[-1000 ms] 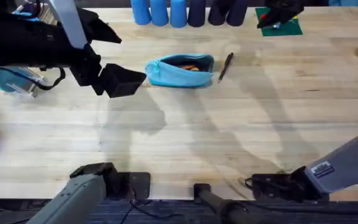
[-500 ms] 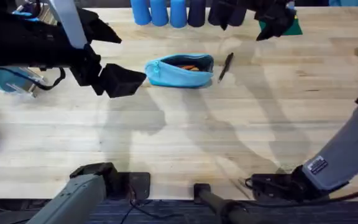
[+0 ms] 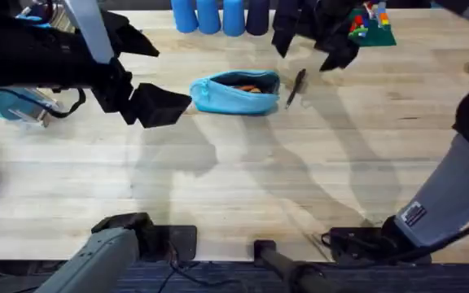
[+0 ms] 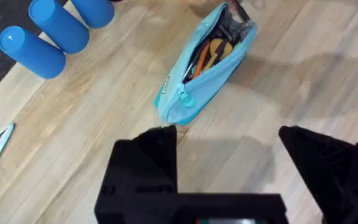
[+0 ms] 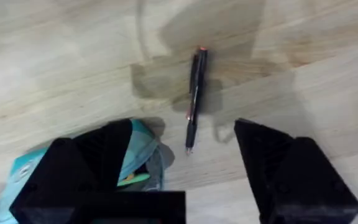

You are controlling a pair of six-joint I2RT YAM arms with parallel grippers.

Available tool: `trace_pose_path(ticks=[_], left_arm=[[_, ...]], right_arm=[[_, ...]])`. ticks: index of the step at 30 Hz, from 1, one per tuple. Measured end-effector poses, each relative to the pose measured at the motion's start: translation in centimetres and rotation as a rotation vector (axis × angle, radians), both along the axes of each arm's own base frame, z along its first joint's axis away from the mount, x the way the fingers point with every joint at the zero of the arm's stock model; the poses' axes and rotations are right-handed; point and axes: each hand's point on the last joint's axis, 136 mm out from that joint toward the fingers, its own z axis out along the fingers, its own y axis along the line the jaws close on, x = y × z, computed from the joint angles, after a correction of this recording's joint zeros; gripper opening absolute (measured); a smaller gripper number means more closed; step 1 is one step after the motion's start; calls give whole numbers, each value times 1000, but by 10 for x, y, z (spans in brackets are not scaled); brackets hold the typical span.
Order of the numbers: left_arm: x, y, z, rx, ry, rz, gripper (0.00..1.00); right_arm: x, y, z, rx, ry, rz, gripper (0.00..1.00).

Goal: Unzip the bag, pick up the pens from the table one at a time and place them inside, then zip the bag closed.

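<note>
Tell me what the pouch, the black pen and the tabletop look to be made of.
Pouch: soft light-blue fabric, matte, sagging open at the zipper. Black pen: probably plastic, slightly glossy, with an orange-red tip. Tabletop: light wood, visible plank grain, satin finish.

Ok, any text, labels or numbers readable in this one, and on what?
None can be read.
The right arm carries a small white sticker with dark print: too small to read.
The bag and pen show no lettering.
</note>
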Motion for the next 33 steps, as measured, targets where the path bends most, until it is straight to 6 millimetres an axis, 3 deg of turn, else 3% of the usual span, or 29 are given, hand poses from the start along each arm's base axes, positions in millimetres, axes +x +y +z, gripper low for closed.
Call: trace_pose_path(ticks=[6, 12, 21, 33], left_arm=[[0, 0, 0, 0, 0, 0, 993], [0, 0, 0, 0, 0, 0, 994], [0, 0, 0, 0, 0, 0, 994], [0, 0, 0, 0, 0, 0, 993]], right_arm=[[-10, -2, -37, 1, 39, -33, 995], [-11, 1, -60, 29, 35, -55, 995], [-19, -1, -79, 34, 49, -83, 995], [-22, -7, -82, 14, 37, -140, 922]])
